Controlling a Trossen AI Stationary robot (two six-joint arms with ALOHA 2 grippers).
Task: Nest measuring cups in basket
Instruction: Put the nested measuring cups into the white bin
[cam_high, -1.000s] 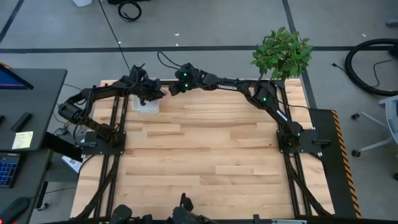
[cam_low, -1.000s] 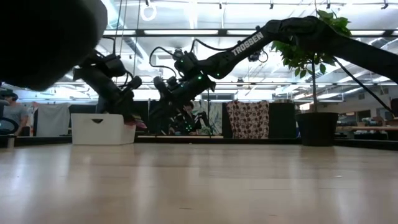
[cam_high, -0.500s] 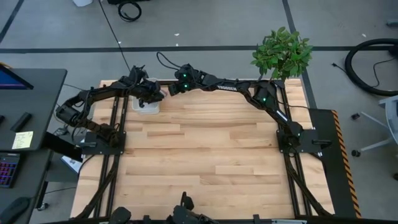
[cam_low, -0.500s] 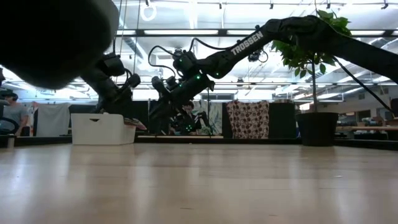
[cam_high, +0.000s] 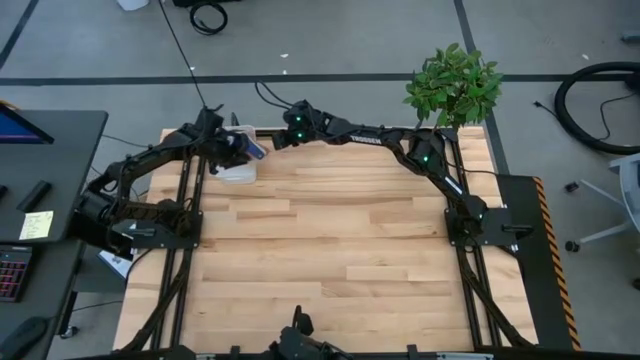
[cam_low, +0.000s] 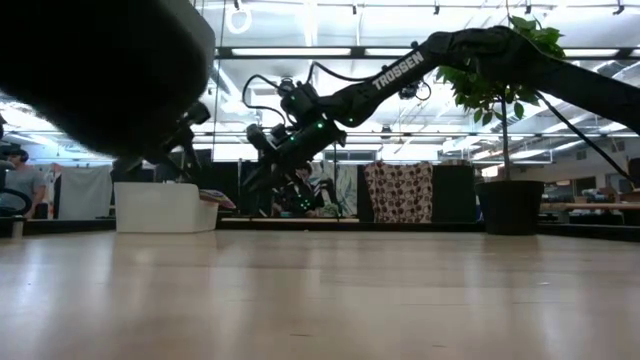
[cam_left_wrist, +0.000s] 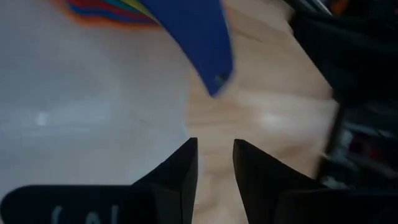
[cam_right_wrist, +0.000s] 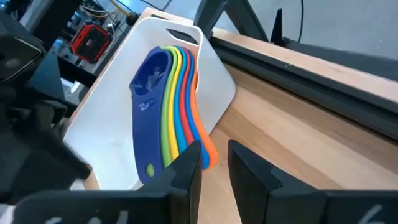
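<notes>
The white basket (cam_high: 237, 172) (cam_low: 160, 210) stands at the table's far left. The measuring cups (cam_right_wrist: 165, 106) lie nested in it, dark blue on top. Their handles (cam_low: 217, 198) stick out over the rim on the basket's right side. My left gripper (cam_left_wrist: 215, 155) (cam_high: 232, 143) hangs open above the basket's edge, below the dark blue handle (cam_left_wrist: 199, 37) in its wrist view, with nothing between its fingers. My right gripper (cam_right_wrist: 214, 160) (cam_high: 272, 143) stands open just right of the basket. Its fingers sit right by the handles' ends, and I cannot tell whether they touch.
A potted plant (cam_high: 455, 85) (cam_low: 510, 205) stands at the far right corner. Dark frame rails (cam_right_wrist: 311, 56) run along the far edge behind the basket. The wooden tabletop (cam_high: 340, 250) spreads wide toward the near edge. A person (cam_low: 20, 190) sits beyond the table on the left.
My left gripper has risen off the basket and drawn back toward the table's left edge, leaving the dark blue cup's handle showing over the rim. The basket and the cups have stayed where they were.
</notes>
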